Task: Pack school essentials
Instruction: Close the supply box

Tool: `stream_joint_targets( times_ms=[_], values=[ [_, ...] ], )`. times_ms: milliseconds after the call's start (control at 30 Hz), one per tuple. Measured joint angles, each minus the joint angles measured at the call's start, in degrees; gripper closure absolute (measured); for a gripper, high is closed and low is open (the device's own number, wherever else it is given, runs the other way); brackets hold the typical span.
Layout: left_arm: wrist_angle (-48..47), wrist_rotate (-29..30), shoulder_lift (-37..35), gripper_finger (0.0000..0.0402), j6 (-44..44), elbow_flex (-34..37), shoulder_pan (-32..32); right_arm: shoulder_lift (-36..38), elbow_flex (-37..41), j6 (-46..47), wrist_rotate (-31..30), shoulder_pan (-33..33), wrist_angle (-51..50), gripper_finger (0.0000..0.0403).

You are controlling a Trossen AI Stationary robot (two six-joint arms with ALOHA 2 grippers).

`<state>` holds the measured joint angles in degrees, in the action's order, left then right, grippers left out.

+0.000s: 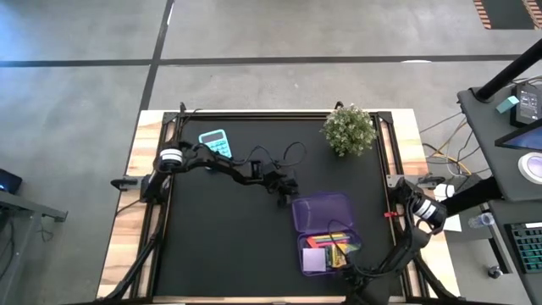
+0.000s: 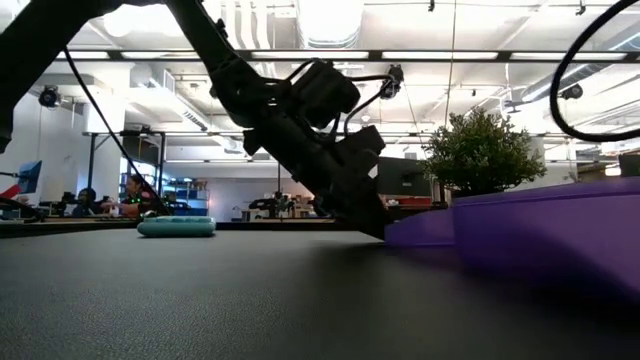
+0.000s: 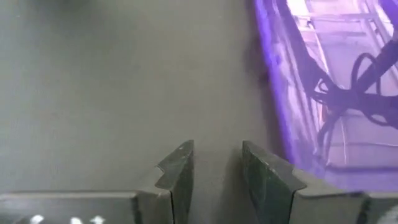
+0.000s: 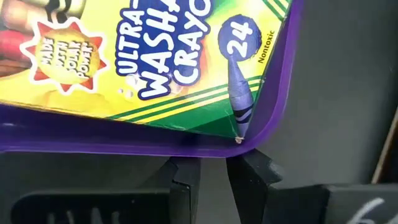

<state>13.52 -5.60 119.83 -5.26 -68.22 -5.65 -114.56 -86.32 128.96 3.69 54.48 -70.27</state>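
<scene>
Both arms low over the worktop, jaws slightly parted.

The left gripper [image 1: 286, 191] reaches toward the middle from the left, tilted steeply down, nothing between its jaws. The right gripper [image 1: 349, 269] sits at the near edge, jaws narrowly apart.

The crayon box [image 1: 341, 247] is lodged in the case [image 1: 322, 210], with the potted plant [image 1: 349, 130] behind and the calculator [image 1: 215, 142] far left.

The counter [image 1: 220, 237] has a matt black top, faintly grained, edged by pale bare wood with visible grain. The case [image 1: 320, 210] is translucent purple plastic, smooth and glossy, and the crayon box [image 4: 137, 56] inside it is printed yellow and green cardboard with a slight sheen. The left hand [image 3: 217, 180] has fingers [image 3: 180, 174] of dull, dark, hard material.
</scene>
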Motion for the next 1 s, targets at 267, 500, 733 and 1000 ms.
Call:
stream_joint_targets(
  times_ms=[267,500,733,1000],
  values=[
    [-0.1,-1.5,0.2,0.0283,0.2,-0.4,0.7,0.0,1.2,-0.2,-2.3,-1.7,0.0,0.0339],
    [-0.9,-4.1,-1.0,0.0283,1.7,-0.3,0.7,0.0,1.5,-0.8,-2.2,-1.9,0.2,0.0339],
    [-0.5,-6.6,-5.3,0.0283,4.6,-0.3,-0.1,0.0,1.6,-1.9,-2.3,-1.9,0.3,0.0339],
    [-0.7,-2.9,-5.6,0.0283,4.7,0.1,0.5,0.0,1.7,-2.1,-2.3,-2.0,0.3,0.0339]
  ],
)
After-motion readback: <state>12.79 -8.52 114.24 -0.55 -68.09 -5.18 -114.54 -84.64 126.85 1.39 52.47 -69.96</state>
